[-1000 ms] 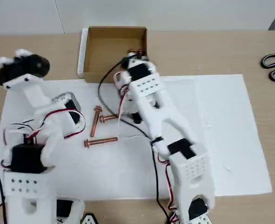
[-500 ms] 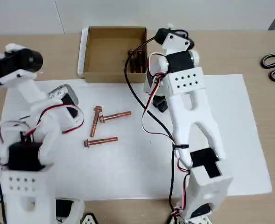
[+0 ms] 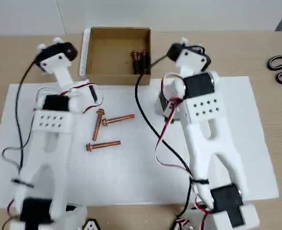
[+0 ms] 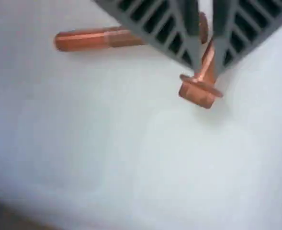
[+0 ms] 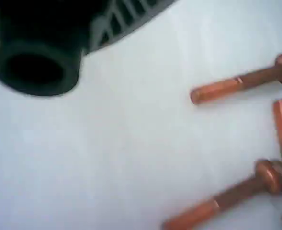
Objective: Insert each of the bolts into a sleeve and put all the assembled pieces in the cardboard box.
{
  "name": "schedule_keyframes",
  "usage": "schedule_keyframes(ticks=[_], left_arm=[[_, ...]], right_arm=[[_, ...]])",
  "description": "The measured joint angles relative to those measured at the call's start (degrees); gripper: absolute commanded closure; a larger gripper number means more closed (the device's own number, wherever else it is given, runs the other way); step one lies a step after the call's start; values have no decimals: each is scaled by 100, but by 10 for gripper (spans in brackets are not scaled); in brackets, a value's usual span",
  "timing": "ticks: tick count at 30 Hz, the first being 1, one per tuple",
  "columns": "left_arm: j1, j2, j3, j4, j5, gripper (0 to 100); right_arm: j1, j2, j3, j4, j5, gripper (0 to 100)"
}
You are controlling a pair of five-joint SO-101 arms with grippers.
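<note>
Three copper bolts [image 3: 103, 144] lie loose on the white sheet [image 3: 131, 177] between the arms. Two assembled pieces [image 3: 140, 62] lie in the cardboard box [image 3: 109, 50], against the wall nearest the right arm. The left gripper [image 4: 207, 67] sits directly over the shank of one bolt [image 4: 198, 92], just beside its head, and the right gripper [image 3: 166, 108] sits over the sheet with a black hollow cylinder [image 5: 35, 67] against it; whether either gripper is clamped cannot be determined.

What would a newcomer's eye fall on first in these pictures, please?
Three copper bolts on the white paper sheet, the left gripper poised over one. The right gripper holds a black tubular sleeve; two assembled pieces lie in the brown cardboard box.
</note>
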Motion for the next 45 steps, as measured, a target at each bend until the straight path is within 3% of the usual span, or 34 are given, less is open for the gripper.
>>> schedule_keyframes(ticks=[14, 26, 38, 45], left_arm=[[202, 967, -378, 818, -1776, 994], [237, 993, -378, 1160, -1837, 993], [484, 993, -378, 730, -1837, 989], [484, 1442, -378, 721, -1837, 874]], right_arm=[[695, -1618, 1776, 0, 0, 996], [686, -2119, 2127, 0, 0, 996], [686, -2119, 2127, 0, 0, 996], [686, -2119, 2127, 0, 0, 996]])
